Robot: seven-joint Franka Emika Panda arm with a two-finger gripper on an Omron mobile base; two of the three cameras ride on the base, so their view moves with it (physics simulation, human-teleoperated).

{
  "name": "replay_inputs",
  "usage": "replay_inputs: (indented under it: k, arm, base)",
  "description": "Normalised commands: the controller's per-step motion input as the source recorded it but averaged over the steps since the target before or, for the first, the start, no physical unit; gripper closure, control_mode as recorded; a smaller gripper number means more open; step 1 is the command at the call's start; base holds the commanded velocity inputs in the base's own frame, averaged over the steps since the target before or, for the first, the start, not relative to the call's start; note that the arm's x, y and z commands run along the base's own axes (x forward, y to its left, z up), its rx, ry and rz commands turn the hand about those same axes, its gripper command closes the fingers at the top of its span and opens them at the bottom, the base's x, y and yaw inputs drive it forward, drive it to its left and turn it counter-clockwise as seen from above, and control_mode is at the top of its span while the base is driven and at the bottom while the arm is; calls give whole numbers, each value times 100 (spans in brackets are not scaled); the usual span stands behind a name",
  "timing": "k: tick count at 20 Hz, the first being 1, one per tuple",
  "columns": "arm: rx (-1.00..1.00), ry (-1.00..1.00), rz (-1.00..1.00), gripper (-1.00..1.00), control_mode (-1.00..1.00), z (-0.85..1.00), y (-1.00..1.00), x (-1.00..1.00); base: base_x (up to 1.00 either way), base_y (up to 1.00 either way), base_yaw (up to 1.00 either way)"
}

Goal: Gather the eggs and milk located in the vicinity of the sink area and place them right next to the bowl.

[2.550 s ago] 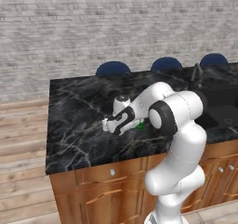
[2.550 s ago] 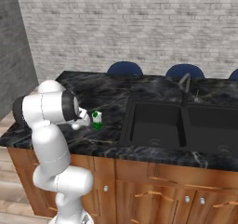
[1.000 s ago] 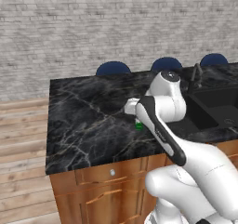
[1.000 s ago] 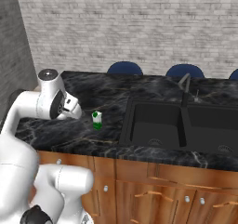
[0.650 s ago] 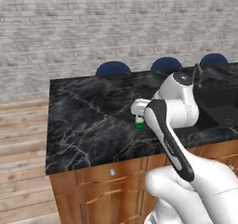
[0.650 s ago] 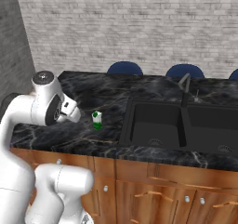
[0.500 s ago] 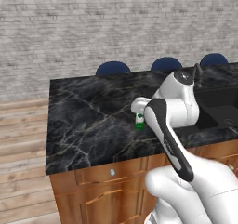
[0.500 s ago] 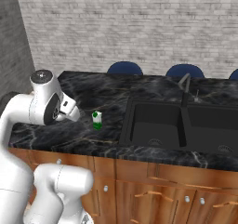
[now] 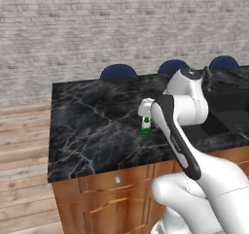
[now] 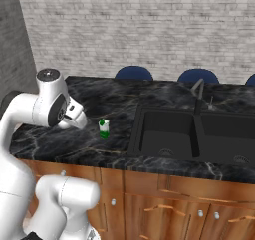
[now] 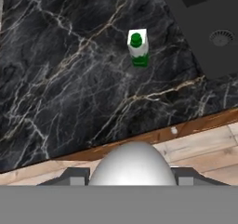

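A small white egg (image 11: 132, 165) sits between my gripper's (image 11: 132, 175) two dark fingertips (image 11: 76, 174), and the gripper is shut on it. The hand looks down from above the counter's front edge. In the right base view my gripper (image 10: 78, 119) hangs just left of the milk (image 10: 104, 129). The milk is a small white carton with a green base, and it stands upright on the black marble (image 11: 138, 47), (image 9: 146, 125), free of the gripper. The black sink (image 10: 191, 134) lies to the milk's right (image 11: 209, 28). The bowl is out of view.
A dark faucet (image 10: 197, 92) rises behind the sink. Three blue chair backs (image 10: 133, 73) stand beyond the counter. The wooden cabinet front (image 10: 149, 194) and plank floor (image 9: 24, 179) lie below the marble edge. Bare marble (image 9: 92, 121) stretches left of the milk.
The arm has swung up from a low crouch beside the milk to a raised pose, then shifted only slightly in the last second. The milk has stayed where it was.
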Motion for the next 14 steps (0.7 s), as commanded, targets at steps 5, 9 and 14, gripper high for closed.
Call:
replay_inputs:
  k: [5, 9, 14]
  arm:
    - [0, 6, 0, 100, -100, 0, -4, 0]
    - [0, 2, 0, 100, 100, 1, 0, 0]
    - [0, 0, 0, 100, 100, 0, 0, 0]
  base:
    - [0, 0, 0]
    - [0, -11, -1]
    - [-6, -47, -5]
